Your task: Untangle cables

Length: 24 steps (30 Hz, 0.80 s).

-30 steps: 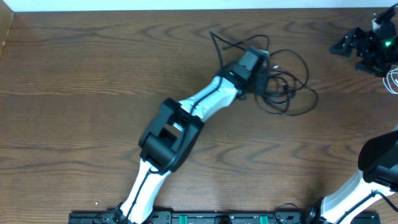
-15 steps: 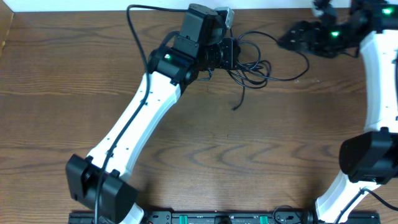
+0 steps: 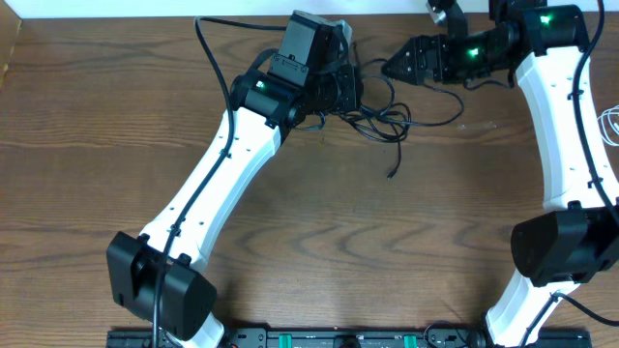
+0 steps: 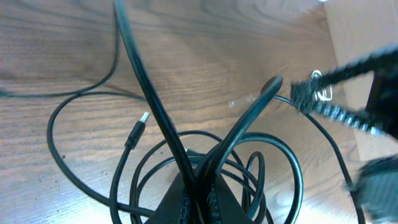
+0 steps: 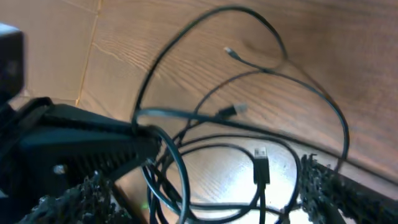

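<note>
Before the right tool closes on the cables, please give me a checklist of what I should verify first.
1. Left tool shut on the cables: ok.
2. Right tool open: ok.
3. Strands lie between its fingers: not yet; they are ahead of the fingertips.
4. Only one strand would be caught: cannot tell.
5. The two tools not touching: ok, but they are very close.
6. Loose plug end lies free on the table: no; it hangs in the air.
</note>
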{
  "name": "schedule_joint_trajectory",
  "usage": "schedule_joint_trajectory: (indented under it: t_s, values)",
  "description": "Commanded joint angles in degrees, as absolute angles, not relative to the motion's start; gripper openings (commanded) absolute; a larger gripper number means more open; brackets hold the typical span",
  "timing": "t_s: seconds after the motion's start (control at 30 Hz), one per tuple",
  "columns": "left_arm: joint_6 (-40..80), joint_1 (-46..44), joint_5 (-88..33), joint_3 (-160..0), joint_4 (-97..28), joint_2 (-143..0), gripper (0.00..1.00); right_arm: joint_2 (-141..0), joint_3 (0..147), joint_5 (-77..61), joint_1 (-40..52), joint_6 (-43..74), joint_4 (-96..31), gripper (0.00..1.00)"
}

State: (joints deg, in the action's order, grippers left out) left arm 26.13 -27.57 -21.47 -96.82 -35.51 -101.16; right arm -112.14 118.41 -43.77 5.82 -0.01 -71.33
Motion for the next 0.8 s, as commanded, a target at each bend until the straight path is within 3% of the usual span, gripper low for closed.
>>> schedule_joint_trajectory:
  t_s: [0.0, 0.23, 0.47, 0.77]
  values:
    - [28.64, -27.29, -20.53, -97.08, -34.39, -101.03, 0.07, -112.62, 117.47, -38.98, 8.45, 0.60, -71.77, 0.91]
    - [28.75, -27.27, -23.35, -97.08, -34.30, -101.03, 0.08, -112.62, 112.49, -21.41, 13.78, 10.96, -66.37, 0.84]
    - [26.37, -24.62, -22.79, -97.08, -35.51, -101.03, 0.07, -112.49, 112.18, -3.03, 12.58, 17.74, -66.61, 0.73]
    - [25.10, -17.89, -9.10, -97.08, -41.80, -101.03, 0.07, -112.33, 112.18, 4.49, 5.15, 19.53, -69.65, 0.69]
